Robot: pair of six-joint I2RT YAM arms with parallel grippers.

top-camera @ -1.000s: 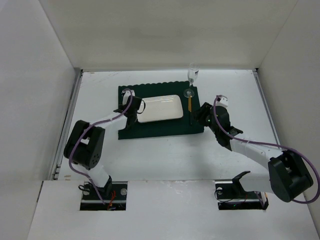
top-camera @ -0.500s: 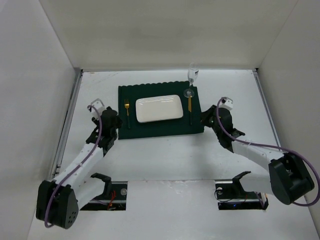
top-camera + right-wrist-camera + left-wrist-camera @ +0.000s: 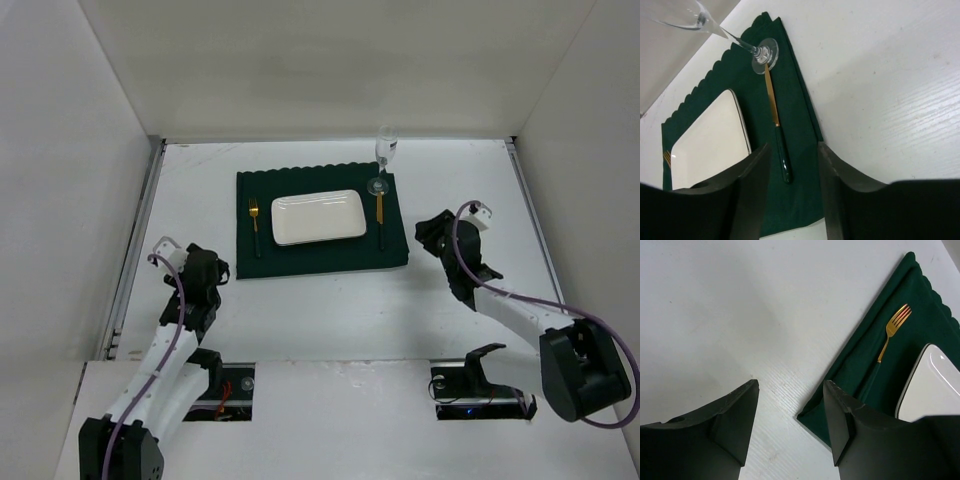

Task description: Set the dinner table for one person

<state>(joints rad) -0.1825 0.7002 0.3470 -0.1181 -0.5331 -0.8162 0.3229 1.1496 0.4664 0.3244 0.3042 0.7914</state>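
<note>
Pulling back toward the near left corner of the dinner table (image 3: 330, 300), the left gripper (image 3: 208, 268) now hangs over bare white surface, its jaws wide apart and holding nothing. One second ago it was over the left part of the green placemat (image 3: 320, 256), and the fork (image 3: 254, 222) that it hid there now lies uncovered. The right gripper (image 3: 432, 230) has also moved away, toward the right edge, and its jaws stand apart and empty too. The table itself spreads under everything, from the arm bases to the far edge. Further in, the placemat lies nearer the far edge, with the plate (image 3: 318, 217) in its centre, the fork just beside it on the left and the knife (image 3: 381, 215) on the right. The wine glass (image 3: 385, 150) stands at the mat's far right corner. I judge the setting complete or nearly so, with the arms only retiring. The left wrist view adds the fork's gold tines and dark handle. The right wrist view shows the knife's gold blade reaching the foot of the glass; whether they touch, I cannot tell.
</note>
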